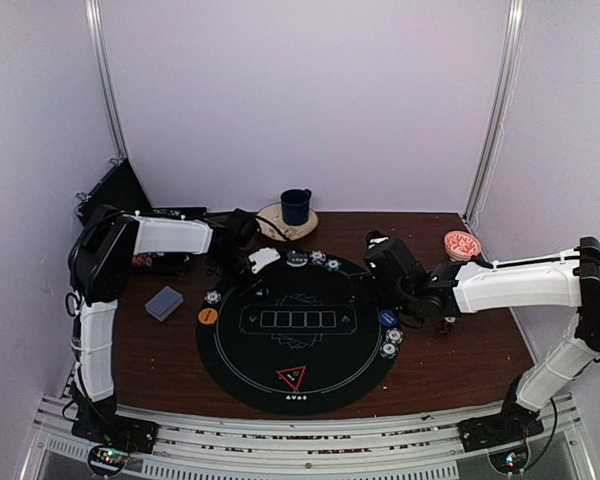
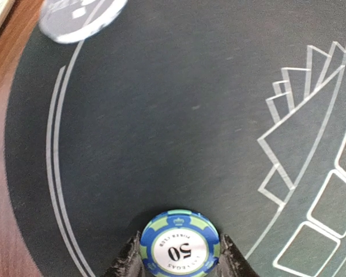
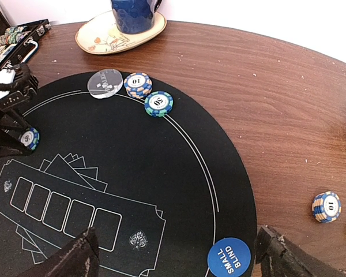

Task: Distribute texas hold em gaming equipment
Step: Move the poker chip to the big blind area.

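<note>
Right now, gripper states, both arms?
Left gripper: closed on a blue-green chip.
Right gripper: open, holding nothing.

Showing matt, finely napped black cloth across the round mat (image 2: 161,115), with thin pale lines printed flat on it. Showing brown wood grain on the table (image 3: 265,86), smooth with a soft sheen. Looking like hard, smooth plastic or clay on the blue-and-green chip (image 2: 180,245), with a satiny white label at its centre. Appearing rough, layered and matt black on the left gripper's fingers (image 2: 126,261). Reading as clear glossy plastic on the see-through disc (image 3: 105,83), and as smooth blue plastic on the small-blind button (image 3: 229,256). Gleaming like glazed ceramic on the dark blue mug (image 3: 132,11) and cream saucer (image 3: 92,40). Shining as smooth white plastic on the arm shells (image 1: 520,285).
</note>
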Robot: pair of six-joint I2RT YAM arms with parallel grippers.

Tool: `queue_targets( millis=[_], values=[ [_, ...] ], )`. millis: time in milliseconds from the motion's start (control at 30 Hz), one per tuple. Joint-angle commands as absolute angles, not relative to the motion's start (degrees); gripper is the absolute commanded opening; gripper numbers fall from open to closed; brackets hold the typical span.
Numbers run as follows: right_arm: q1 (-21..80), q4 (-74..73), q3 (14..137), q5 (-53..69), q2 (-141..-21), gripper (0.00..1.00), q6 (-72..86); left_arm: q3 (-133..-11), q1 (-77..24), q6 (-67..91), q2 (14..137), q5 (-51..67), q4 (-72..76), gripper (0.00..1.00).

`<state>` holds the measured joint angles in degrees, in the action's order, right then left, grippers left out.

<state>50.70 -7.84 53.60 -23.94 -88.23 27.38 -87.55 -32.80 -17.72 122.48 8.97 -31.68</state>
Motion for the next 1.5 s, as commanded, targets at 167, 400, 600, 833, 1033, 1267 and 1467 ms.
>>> queue_targets(
  millis=[167, 400, 600, 833, 1033, 1267, 1467],
  values=[
    [50.6, -6.9, 52.9, -25.1, -87.1, 0.95, 27.9, -90.5, -28.8, -16.7, 121.7, 5.8, -31.8, 0.20],
    [50.6, -7.0, 53.2, -25.1, -87.8, 0.95, 27.8, -90.6, -26.3, -15.4, 121.2, 6.2, -31.8, 0.20],
    [50.6, -7.1, 53.2, -25.2, -87.9, 0.95, 27.8, -88.2, -25.9, -14.9, 119.6, 5.9, -31.5, 0.20],
    [50.5, -7.0, 53.3, -25.1, -88.2, 0.95, 27.9, -84.2, -24.9, -14.5, 116.9, 4.5, -30.6, 0.20],
    [50.6, -6.9, 53.3, -24.9, -88.5, 0.95, 27.9, -82.3, -24.2, -14.1, 115.5, 3.7, -29.5, 0.19],
    [50.5, -6.9, 53.4, -24.8, -89.2, 0.95, 27.9, -81.9, -23.0, -13.8, 115.8, 4.1, -29.0, 0.19],
    [50.5, -6.9, 53.6, -24.7, -89.6, 0.95, 27.8, -81.2, -22.4, -13.7, 115.7, 4.2, -28.9, 0.19]
  ],
)
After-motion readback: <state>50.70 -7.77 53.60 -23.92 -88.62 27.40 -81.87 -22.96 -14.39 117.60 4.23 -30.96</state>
